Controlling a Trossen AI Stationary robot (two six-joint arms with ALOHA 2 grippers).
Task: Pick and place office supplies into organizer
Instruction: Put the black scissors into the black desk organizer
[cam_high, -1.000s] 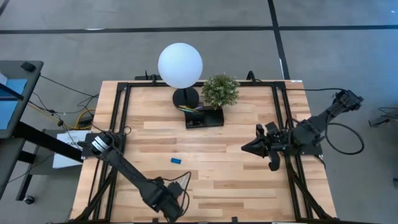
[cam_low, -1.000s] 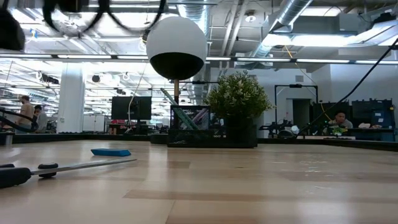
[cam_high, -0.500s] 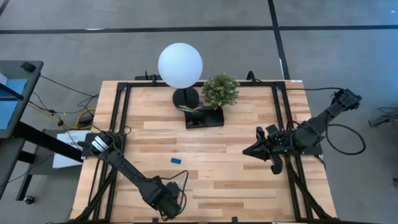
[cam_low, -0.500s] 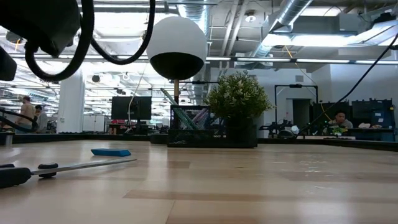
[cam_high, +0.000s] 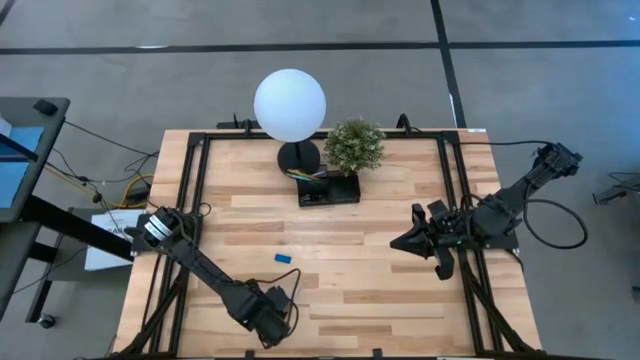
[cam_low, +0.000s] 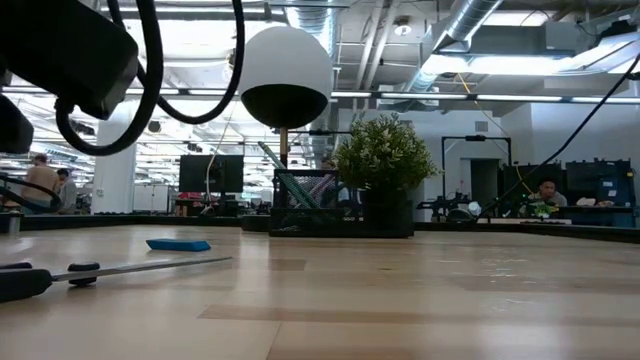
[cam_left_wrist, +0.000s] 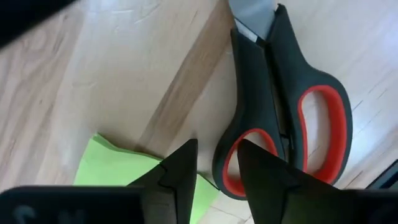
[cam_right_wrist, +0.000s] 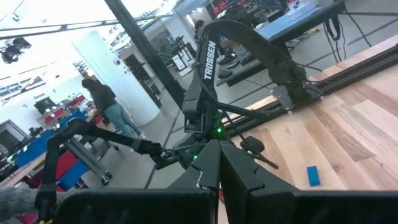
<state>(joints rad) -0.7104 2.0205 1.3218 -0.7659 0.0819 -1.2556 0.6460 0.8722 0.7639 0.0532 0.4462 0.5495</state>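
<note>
The left gripper (cam_left_wrist: 214, 177) hangs over the worktop's (cam_high: 380, 260) front edge, toward the left corner, its jaws parted around the rim of a scissors handle loop. Seen from the wrist, they are low over the red-handled scissors (cam_left_wrist: 283, 109) and a lime-green sticky pad (cam_left_wrist: 115, 171); the blades run out of frame and the pad is half hidden behind the fingers. From overhead the arm covers both items. In the low view only the scissors' blades and a dark handle end show at the left border. A small blue eraser (cam_high: 284, 258) lies on open wood left of centre. The organizer (cam_high: 328, 189) sits at the middle of the back edge, against the lamp base and a potted plant (cam_high: 354, 146); its contents are hard to make out. The right gripper (cam_high: 397, 240) waits clenched, empty, near the right edge.
</note>
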